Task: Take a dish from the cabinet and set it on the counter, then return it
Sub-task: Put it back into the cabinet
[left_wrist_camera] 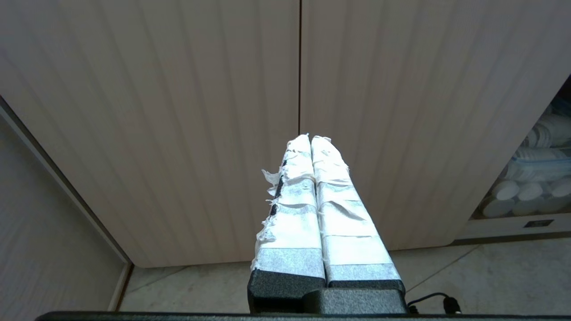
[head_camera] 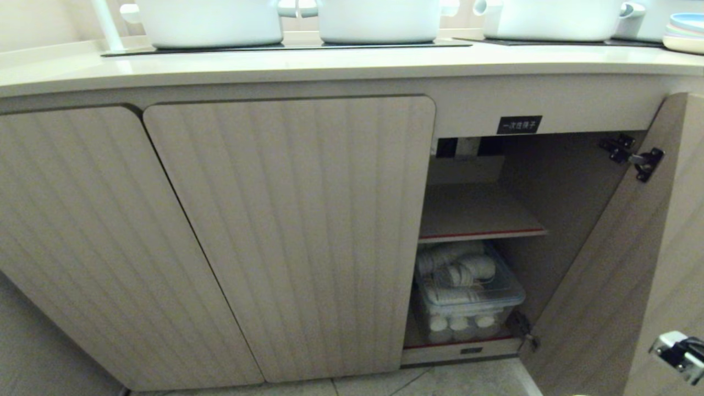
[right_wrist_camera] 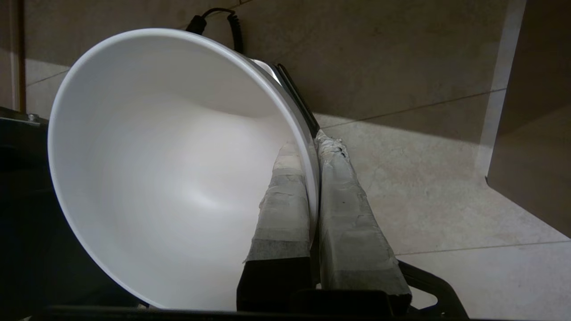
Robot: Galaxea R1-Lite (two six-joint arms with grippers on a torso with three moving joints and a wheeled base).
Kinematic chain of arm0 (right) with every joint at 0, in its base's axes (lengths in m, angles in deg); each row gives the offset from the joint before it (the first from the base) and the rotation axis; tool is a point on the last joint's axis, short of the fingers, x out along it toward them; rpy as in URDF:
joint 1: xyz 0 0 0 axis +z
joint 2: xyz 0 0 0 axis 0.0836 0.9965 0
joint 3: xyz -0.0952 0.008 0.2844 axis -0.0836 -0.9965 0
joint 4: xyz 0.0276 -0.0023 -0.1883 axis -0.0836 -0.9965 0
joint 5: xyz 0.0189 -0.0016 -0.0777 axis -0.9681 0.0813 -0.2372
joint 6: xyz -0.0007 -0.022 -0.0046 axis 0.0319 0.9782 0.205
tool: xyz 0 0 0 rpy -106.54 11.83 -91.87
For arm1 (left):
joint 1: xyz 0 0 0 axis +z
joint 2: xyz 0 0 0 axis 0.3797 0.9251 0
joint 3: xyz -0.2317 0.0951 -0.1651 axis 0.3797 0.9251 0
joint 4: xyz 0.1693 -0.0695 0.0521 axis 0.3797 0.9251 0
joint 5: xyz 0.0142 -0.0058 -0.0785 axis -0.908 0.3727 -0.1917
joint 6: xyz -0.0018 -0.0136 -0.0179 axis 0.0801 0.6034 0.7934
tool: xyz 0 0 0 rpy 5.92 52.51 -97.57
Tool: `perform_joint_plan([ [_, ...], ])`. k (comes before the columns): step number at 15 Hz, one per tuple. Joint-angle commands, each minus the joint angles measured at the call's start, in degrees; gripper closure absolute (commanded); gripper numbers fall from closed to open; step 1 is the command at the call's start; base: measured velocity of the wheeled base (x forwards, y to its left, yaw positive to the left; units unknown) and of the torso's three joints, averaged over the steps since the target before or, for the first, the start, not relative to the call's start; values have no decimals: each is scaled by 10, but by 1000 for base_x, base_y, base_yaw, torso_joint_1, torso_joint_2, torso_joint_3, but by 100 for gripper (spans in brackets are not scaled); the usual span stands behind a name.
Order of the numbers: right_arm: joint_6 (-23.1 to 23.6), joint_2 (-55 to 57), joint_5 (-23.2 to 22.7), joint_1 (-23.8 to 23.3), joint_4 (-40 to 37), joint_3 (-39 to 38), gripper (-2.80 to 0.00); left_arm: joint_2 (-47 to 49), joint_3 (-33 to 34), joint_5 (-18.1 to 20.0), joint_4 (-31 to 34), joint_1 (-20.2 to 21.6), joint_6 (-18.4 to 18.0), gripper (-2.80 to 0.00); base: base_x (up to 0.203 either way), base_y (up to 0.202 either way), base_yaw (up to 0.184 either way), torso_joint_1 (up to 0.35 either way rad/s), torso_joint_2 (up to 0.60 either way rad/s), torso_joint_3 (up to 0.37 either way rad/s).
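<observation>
bench (head_camera: 330, 63): cream top, well above the right gripper; white pots (head_camera: 212, 22) on black cooktop panels, pastel plates (head_camera: 685, 33) at its far end.
cabinet (head_camera: 286, 231): two fluted doors closed, straight ahead of the left gripper; right-hand door (head_camera: 621, 286) swung open, close beside the right gripper.
shelves: red-edged upper shelf (head_camera: 478, 217) bare; clear tub (head_camera: 467, 297) of white disposables on the lower level, inward of the open door from the right gripper.
dish (right_wrist_camera: 174, 169): white bowl, held roughly upright, low over the floor tiles (right_wrist_camera: 446, 214), not on the bench or in the cabinet.
right gripper (right_wrist_camera: 314, 147): clenched on the dish rim, one taped finger inside the wall, one outside; only a corner of it shows in the head view (head_camera: 679, 352).
left gripper (left_wrist_camera: 311, 139): fingers pressed together, holding nothing, parked facing the closed doors.
risk 1: thin pinch on a glossy rim, so the bowl could pivot or slip out in a swing.
risk 2: open door sits close, so the bowl may clip its edge on the way in.
risk 3: tub fills the lower level, leaving only the upper shelf free.
</observation>
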Motion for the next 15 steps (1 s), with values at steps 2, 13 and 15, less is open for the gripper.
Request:
perform_joint_plan([
  [2, -1, 1, -2, -1, 10, 2, 0, 0, 0, 0, 0, 0, 0, 0, 0, 0, 0, 0, 0, 0],
  [13, -1, 0, -1, 0, 34, 6, 0, 0, 0, 0, 0, 0, 0, 0, 0, 0, 0, 0, 0, 0],
  [15, -4, 1, -2, 0, 28, 13, 0, 0, 0, -1, 0, 0, 0, 0, 0, 0, 0, 0, 0, 0],
])
